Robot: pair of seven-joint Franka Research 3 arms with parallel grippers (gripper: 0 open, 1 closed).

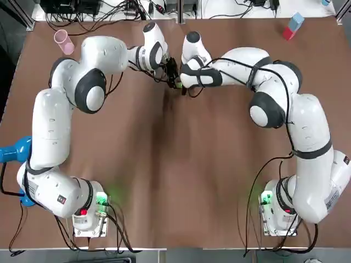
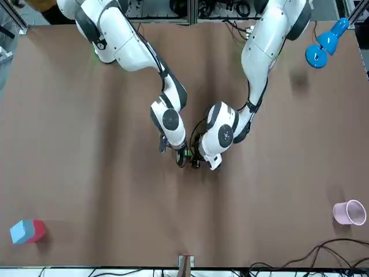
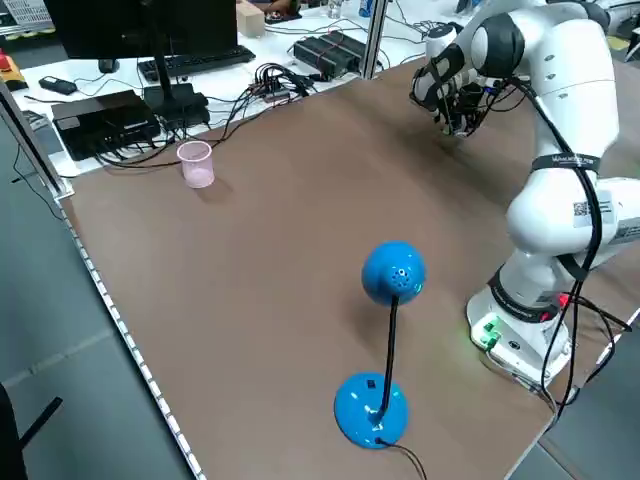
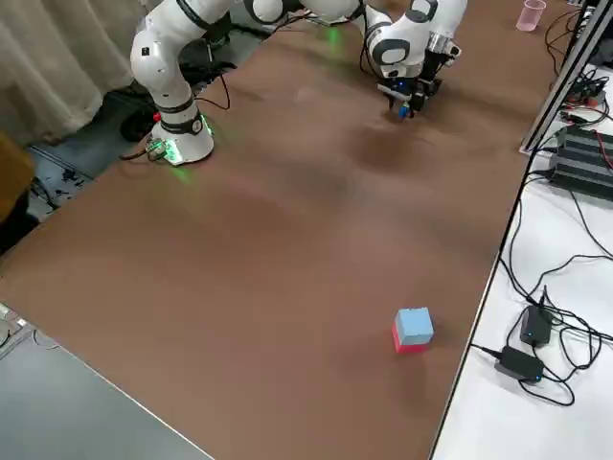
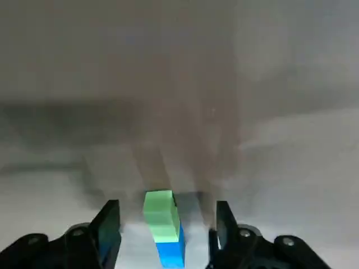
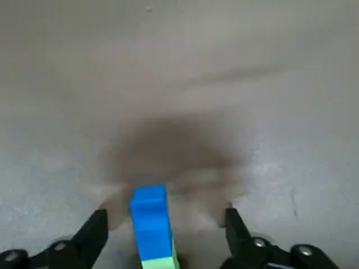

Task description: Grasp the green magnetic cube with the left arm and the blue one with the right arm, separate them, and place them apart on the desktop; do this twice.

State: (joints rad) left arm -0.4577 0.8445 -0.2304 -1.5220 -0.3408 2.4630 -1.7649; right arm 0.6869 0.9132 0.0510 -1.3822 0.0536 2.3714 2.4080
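A blue lamp (image 1: 13, 150) stands at the left edge of your desk (image 1: 175, 181), a pink cup (image 1: 63, 41) in its far left corner and a red-and-blue block (image 1: 292, 26) in its far right corner, all well clear of the cubes. Midway across, toward the far edge, the green cube (image 5: 160, 216) and blue cube (image 6: 150, 221) lie joined as a short bar running gripper to gripper. Your left gripper (image 5: 166, 204) straddles the green end and your right gripper (image 6: 165, 213) the blue, fingers spread and not touching.

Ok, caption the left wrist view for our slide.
Joined green cube and blue cube between open fingers of the left gripper.
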